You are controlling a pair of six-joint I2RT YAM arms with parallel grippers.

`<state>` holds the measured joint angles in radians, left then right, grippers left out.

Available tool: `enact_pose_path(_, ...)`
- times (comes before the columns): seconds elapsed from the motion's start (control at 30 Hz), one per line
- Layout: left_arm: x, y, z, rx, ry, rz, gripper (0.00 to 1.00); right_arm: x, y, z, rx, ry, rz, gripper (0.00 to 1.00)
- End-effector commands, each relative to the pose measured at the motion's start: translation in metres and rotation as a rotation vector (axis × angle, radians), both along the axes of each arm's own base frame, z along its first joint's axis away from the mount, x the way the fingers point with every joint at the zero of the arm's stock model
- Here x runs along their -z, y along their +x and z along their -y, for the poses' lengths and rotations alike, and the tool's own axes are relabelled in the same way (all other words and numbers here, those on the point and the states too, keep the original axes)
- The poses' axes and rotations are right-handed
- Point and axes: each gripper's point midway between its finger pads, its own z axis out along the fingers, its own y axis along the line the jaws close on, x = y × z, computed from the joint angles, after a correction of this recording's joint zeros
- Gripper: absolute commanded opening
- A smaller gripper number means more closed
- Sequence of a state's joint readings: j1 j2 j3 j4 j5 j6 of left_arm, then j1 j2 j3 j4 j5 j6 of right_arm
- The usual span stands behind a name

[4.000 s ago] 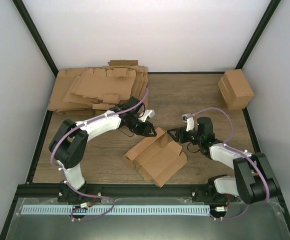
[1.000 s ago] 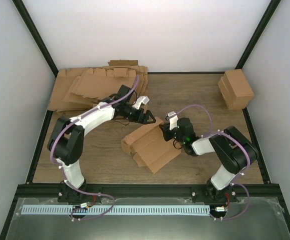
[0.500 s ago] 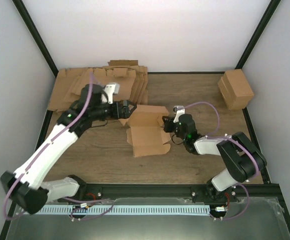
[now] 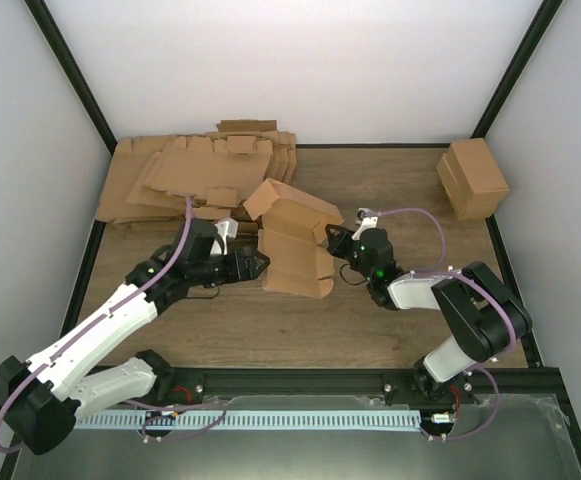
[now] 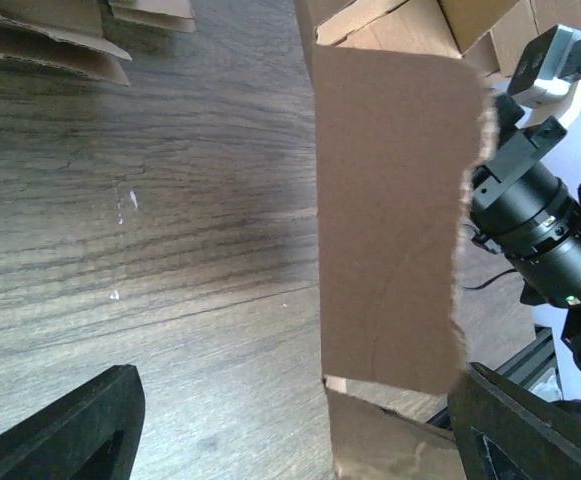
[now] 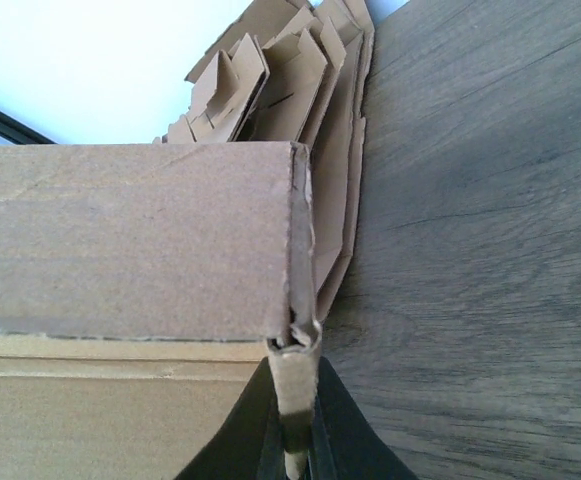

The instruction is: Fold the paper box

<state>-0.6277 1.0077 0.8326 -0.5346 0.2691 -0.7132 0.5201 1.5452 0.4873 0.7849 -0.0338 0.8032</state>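
The paper box (image 4: 295,240) is a half-folded brown cardboard piece that stands tilted on the table's middle, its panels raised. My right gripper (image 4: 328,240) is shut on a thin flap at the box's right edge. In the right wrist view the fingers (image 6: 255,430) pinch that flap below the box's corner (image 6: 130,230). My left gripper (image 4: 259,265) is open at the box's left side. In the left wrist view a tall panel of the box (image 5: 390,220) hangs between the wide-apart fingers (image 5: 70,430), nearer the right one, and neither touches it.
A thick pile of flat cardboard sheets (image 4: 200,175) lies at the back left, close behind the box. A blocky brown carton (image 4: 472,178) stands at the back right. Bare wooden tabletop (image 4: 230,320) stretches in front of the box.
The box has risen from lying nearly flat to standing tilted. My left arm has swung nearer and higher, its gripper now at the box's left side. The right gripper has closed on the flap.
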Motion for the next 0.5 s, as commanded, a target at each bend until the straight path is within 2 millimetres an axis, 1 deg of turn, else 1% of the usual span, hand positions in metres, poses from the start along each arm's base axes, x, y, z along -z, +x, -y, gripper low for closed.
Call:
enact_pose_path(0.0,0.003,0.012,0.007,-0.018,-0.015,0.037,0.83,-0.01,0.001,-0.001,0.013,0.052,0.029,0.01)
enact_pose_path(0.03,0.002,0.016,0.008,-0.019,-0.007,0.051,0.79,-0.01,0.0,0.0,0.013,0.052,0.029,0.01)
enact_pose_path(0.13,-0.01,0.029,0.012,-0.014,0.019,0.107,0.72,-0.008,-0.003,0.002,0.018,0.049,0.023,0.01)
enact_pose_path(0.2,-0.017,0.036,0.015,-0.008,0.025,0.131,0.64,-0.008,-0.004,0.003,0.02,0.048,0.022,0.01)
enact_pose_path(0.23,-0.019,0.039,0.016,-0.007,0.033,0.14,0.57,-0.008,-0.004,0.003,0.021,0.05,0.022,0.01)
enact_pose_path(0.27,-0.02,0.042,0.017,-0.005,0.043,0.147,0.47,-0.007,-0.005,0.004,0.02,0.05,0.02,0.01)
enact_pose_path(0.3,-0.017,0.045,0.016,-0.01,0.065,0.147,0.34,-0.008,-0.006,0.002,0.012,0.052,0.021,0.04)
enact_pose_path(0.33,-0.016,0.048,0.013,-0.02,0.094,0.149,0.19,-0.009,-0.008,0.001,-0.002,0.051,0.022,0.12)
enact_pose_path(0.37,-0.014,0.051,0.01,-0.028,0.127,0.152,0.1,-0.008,-0.01,-0.002,-0.02,0.052,0.018,0.23)
enact_pose_path(0.4,-0.015,0.054,0.007,-0.027,0.165,0.16,0.05,-0.007,-0.012,-0.005,-0.04,0.057,0.007,0.32)
enact_pose_path(0.47,-0.024,0.06,0.0,-0.025,0.245,0.179,0.04,-0.002,-0.021,-0.011,-0.09,0.056,-0.032,0.47)
